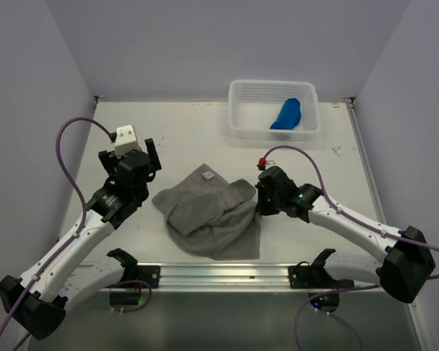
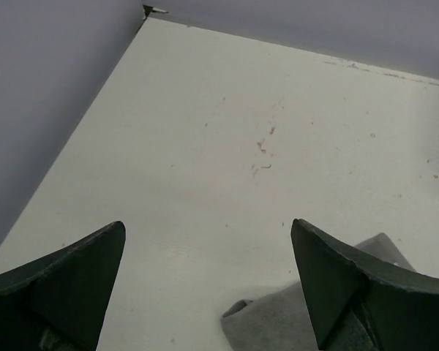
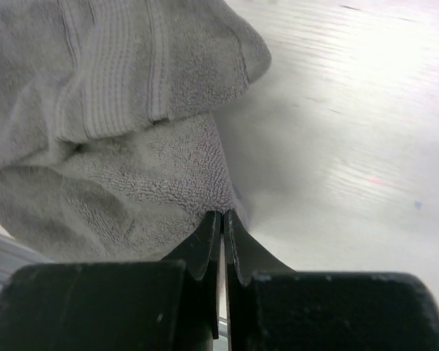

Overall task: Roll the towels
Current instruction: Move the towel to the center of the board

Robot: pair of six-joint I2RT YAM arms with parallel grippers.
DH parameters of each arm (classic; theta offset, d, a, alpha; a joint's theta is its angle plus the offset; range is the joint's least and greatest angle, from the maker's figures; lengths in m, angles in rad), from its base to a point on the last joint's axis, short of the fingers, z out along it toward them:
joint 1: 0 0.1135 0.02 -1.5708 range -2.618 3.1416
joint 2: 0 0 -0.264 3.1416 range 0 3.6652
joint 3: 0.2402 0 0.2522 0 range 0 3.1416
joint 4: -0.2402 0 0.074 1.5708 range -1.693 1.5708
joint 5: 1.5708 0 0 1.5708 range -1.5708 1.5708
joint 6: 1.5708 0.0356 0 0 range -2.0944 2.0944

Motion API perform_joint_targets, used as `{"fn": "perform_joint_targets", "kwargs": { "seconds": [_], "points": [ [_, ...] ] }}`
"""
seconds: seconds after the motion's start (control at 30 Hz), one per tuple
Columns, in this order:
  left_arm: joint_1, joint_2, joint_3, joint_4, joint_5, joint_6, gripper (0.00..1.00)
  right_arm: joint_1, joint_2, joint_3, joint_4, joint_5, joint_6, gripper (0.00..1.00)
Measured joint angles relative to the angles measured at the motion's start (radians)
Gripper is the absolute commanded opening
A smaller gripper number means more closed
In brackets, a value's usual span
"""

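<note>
The grey towel [image 1: 211, 216] lies crumpled and partly folded over itself at the table's middle front, its small white tag [image 1: 208, 175] near the far corner. My right gripper [image 1: 260, 206] is at its right edge; in the right wrist view the gripper [image 3: 224, 216] is shut on the towel's edge [image 3: 132, 190]. My left gripper [image 1: 151, 157] is open and empty, just left of the towel; the left wrist view shows a towel corner [image 2: 278, 322] between its fingers [image 2: 329, 278]. The blue towel [image 1: 286, 114] lies bunched in the white basket [image 1: 238, 110].
The basket stands at the table's back right. Walls enclose the table on the left, back and right. A metal rail [image 1: 219, 274] runs along the front edge, where both arm bases are bolted.
</note>
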Motion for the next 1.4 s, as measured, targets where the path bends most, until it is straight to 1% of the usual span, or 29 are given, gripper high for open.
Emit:
{"fn": "perform_joint_targets", "kwargs": {
  "seconds": [0.1, 0.27, 0.3, 0.33, 0.37, 0.4, 0.43, 0.5, 0.53, 0.6, 0.63, 0.7, 0.73, 0.8, 0.83, 0.93, 1.07, 1.17, 1.23, 1.33, 1.4],
  "points": [
    [0.0, 0.05, 0.016, -0.01, 0.053, -0.003, 1.0, -0.049, -0.076, -0.009, -0.071, 0.063, 0.0, 0.0],
    [0.0, 0.125, 0.05, -0.024, 0.17, -0.011, 0.99, -0.168, -0.095, -0.009, -0.116, 0.084, -0.01, 0.0],
    [0.0, 0.137, 0.06, -0.029, 0.194, -0.016, 0.98, -0.2, -0.092, -0.01, -0.121, 0.082, -0.012, 0.17],
    [0.0, 0.148, 0.068, -0.035, 0.221, -0.023, 0.95, -0.234, -0.089, -0.01, -0.124, 0.076, -0.012, 0.3],
    [0.0, 0.156, 0.074, -0.039, 0.248, -0.03, 0.93, -0.264, -0.085, -0.01, -0.126, 0.072, -0.017, 0.38],
    [0.0, 0.163, 0.078, -0.043, 0.276, -0.033, 0.91, -0.291, -0.081, -0.01, -0.126, 0.064, -0.02, 0.49],
    [0.0, 0.167, 0.079, -0.045, 0.308, -0.035, 0.86, -0.314, -0.079, -0.01, -0.126, 0.057, -0.021, 0.55],
    [0.0, 0.18, 0.078, -0.055, 0.378, -0.047, 0.82, -0.335, -0.076, -0.01, -0.127, 0.05, -0.033, 0.61],
    [0.0, 0.187, 0.078, -0.058, 0.411, -0.048, 0.79, -0.338, -0.076, -0.01, -0.127, 0.044, -0.034, 0.61],
    [0.0, 0.2, 0.062, -0.054, 0.487, -0.055, 0.76, -0.339, -0.076, -0.008, -0.132, 0.03, -0.036, 0.61],
    [-0.003, 0.203, 0.047, -0.054, 0.521, -0.058, 0.73, -0.339, -0.08, -0.006, -0.137, 0.026, -0.037, 0.61],
    [-0.02, 0.209, 0.01, -0.05, 0.564, -0.068, 0.71, -0.339, -0.101, -0.005, -0.144, 0.014, -0.04, 0.57],
    [-0.035, 0.211, -0.009, -0.05, 0.578, -0.074, 0.69, -0.339, -0.121, -0.005, -0.145, 0.001, -0.041, 0.54],
    [-0.082, 0.214, -0.043, -0.04, 0.599, -0.083, 0.67, -0.339, -0.163, -0.005, -0.145, -0.024, -0.04, 0.51],
    [-0.109, 0.218, -0.058, -0.035, 0.61, -0.085, 0.64, -0.339, -0.189, -0.005, -0.142, -0.042, -0.039, 0.49],
    [-0.189, 0.249, -0.095, -0.002, 0.644, -0.092, 0.6, -0.339, -0.238, -0.025, -0.125, -0.085, -0.031, 0.45],
    [-0.245, 0.326, -0.114, 0.029, 0.661, -0.091, 0.6, -0.339, -0.263, -0.088, -0.111, -0.156, -0.008, 0.4],
    [-0.256, 0.377, -0.114, 0.05, 0.661, -0.084, 0.61, -0.339, -0.264, -0.143, -0.101, -0.206, 0.014, 0.35],
    [-0.261, 0.405, -0.099, 0.055, 0.657, -0.073, 0.61, -0.335, -0.273, -0.19, -0.086, -0.228, 0.032, 0.29],
    [-0.273, 0.454, -0.032, 0.069, 0.655, -0.045, 0.65, -0.327, -0.301, -0.247, -0.076, -0.236, 0.06, 0.23],
    [-0.28, 0.491, 0.035, 0.09, 0.664, -0.016, 0.7, -0.324, -0.335, -0.291, -0.068, -0.24, 0.091, 0.21]
  ]
}}
